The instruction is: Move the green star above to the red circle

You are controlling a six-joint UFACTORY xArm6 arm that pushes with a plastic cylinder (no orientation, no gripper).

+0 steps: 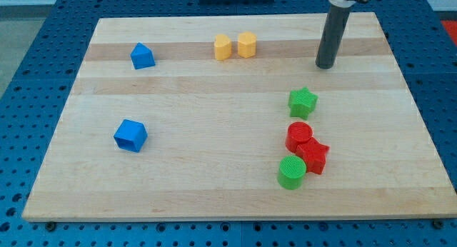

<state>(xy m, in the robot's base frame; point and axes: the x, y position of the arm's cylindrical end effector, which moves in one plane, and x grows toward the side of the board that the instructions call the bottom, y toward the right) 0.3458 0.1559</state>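
The green star (303, 101) lies right of the board's middle. The red circle (298, 135) sits just below it with a small gap between them. My tip (325, 65) rests on the board near the view's top right, above and slightly right of the green star, apart from it. The dark rod rises from there out of the view's top.
A red star (314, 156) touches the red circle at its lower right. A green circle (291, 172) sits below them. Two yellow blocks (223, 47) (247, 44) stand side by side near the top. A blue block (142, 56) lies top left, a blue cube (130, 135) lower left.
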